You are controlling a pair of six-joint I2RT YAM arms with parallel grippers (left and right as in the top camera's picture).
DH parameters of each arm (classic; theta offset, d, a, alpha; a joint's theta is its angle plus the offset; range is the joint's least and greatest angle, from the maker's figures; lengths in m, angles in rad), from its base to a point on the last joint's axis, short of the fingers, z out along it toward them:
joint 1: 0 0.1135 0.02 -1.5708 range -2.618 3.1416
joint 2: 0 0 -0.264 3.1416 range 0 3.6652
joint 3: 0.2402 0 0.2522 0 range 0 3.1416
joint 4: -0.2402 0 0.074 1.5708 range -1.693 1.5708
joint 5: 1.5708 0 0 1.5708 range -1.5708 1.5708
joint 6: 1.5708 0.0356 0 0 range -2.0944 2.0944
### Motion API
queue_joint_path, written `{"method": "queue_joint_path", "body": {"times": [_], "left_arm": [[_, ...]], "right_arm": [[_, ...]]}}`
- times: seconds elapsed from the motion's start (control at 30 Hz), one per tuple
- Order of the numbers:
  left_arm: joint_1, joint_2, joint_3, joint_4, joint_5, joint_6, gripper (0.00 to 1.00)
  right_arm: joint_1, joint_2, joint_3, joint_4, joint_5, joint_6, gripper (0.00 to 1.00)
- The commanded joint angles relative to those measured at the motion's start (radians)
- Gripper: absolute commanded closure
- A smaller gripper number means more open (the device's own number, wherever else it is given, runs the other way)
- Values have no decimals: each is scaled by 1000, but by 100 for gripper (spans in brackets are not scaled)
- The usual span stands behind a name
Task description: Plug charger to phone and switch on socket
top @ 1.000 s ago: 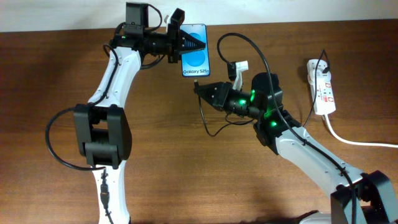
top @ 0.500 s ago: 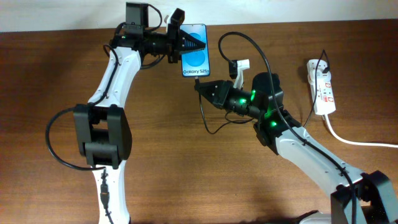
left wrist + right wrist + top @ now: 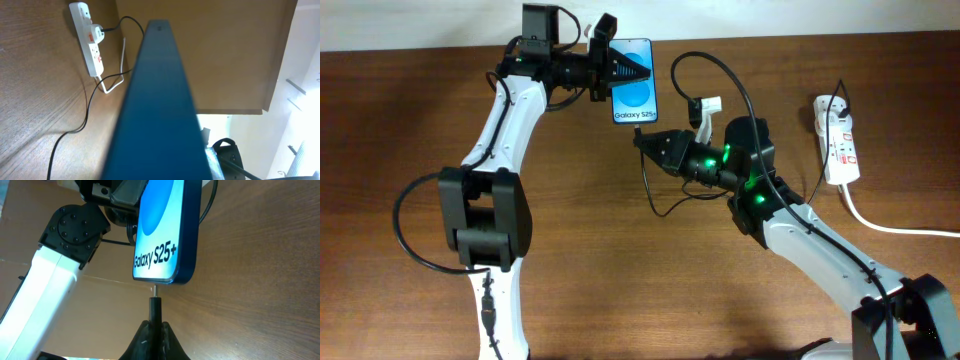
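Observation:
My left gripper is shut on the phone, holding it at the table's far middle; its blue screen reads "Galaxy S25+". The phone fills the left wrist view edge-on. My right gripper is shut on the charger's plug, whose small metal tip sits just below the phone's bottom edge, at its port. The thin black charger cable loops below my right gripper. The socket lies at the right, and at the upper left in the left wrist view.
The socket's thick white cord runs off to the right edge. A black plug sits in the socket's far end. A slack loop of thin black cable lies on the wooden table below my right gripper.
My right gripper has crept a little, bringing the plug tip closer to the phone's bottom edge. The left arm and phone have not moved.

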Motion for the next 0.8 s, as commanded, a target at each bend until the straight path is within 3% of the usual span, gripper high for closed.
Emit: {"method": "queue_joint_path", "body": {"times": [0.0, 0.77], "left_arm": [[-1, -21, 6, 2, 37, -6, 100], [-11, -21, 6, 9, 87, 3, 100]], "right_arm": [[-4, 0, 11, 14, 16, -2, 96], [-4, 32, 11, 71, 19, 43, 96]]}}
